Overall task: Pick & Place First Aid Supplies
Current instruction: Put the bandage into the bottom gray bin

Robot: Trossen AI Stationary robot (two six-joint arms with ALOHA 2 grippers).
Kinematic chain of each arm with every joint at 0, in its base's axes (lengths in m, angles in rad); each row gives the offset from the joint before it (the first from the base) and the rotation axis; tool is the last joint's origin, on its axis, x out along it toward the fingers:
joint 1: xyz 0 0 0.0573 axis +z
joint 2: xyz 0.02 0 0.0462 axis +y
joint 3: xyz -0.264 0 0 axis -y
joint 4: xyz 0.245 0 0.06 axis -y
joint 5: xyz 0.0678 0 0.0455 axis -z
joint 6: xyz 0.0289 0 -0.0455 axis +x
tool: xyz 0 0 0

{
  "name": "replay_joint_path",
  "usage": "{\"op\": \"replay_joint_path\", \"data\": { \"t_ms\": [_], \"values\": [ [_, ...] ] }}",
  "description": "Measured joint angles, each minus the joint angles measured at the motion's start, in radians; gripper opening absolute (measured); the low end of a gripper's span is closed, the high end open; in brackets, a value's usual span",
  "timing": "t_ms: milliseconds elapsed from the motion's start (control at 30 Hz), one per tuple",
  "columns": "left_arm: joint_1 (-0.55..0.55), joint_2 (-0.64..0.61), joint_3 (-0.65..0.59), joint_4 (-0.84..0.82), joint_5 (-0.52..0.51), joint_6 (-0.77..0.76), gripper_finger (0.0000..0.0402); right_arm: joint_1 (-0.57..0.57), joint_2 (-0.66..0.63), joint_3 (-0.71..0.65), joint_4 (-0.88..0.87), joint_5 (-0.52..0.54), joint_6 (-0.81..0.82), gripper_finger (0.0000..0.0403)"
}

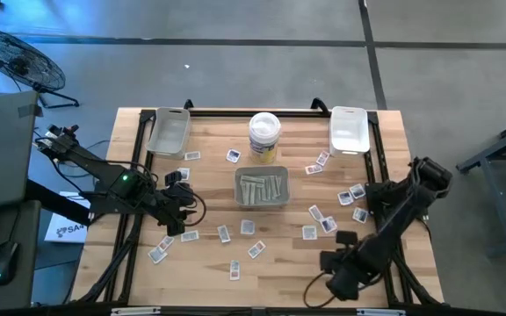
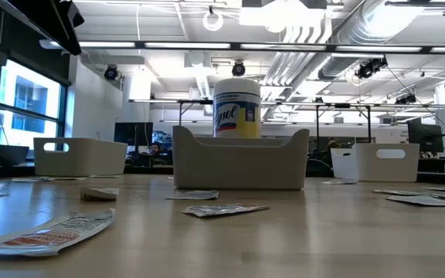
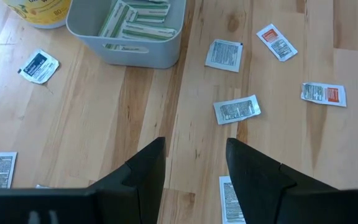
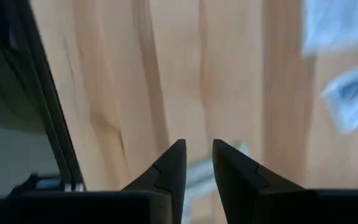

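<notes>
Packets (image 1: pixel 246 226) scattered around grey tray (image 1: pixel 263 188)

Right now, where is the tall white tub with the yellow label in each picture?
High view: the tub stands at the table's far middle, just behind the grey tray.
Low view: the tub rises in the centre, behind that tray.
Left wrist view: only its edge shows, top left, beside the tray.
Right wrist view: not in it.
Shared landmark: the grey tray.
</notes>
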Motion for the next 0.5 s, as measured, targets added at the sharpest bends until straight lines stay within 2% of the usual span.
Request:
{"op": "replay_joint_path", "data": {
  "t_ms": [267, 500],
  "values": [
    [0.0, 0.0, 0.0, 0.0, 0.0, 0.0, 0.0166, 0.019, 0.001, -0.197, 0.036, -0.082, 0.192, 0.0071],
    [0.0, 0.0, 0.0, 0.0, 0.0, 0.0, 0.0166, -0.019, 0.001, -0.256, 0.134, -0.065, -0.065, 0.0071]
  ]
}}
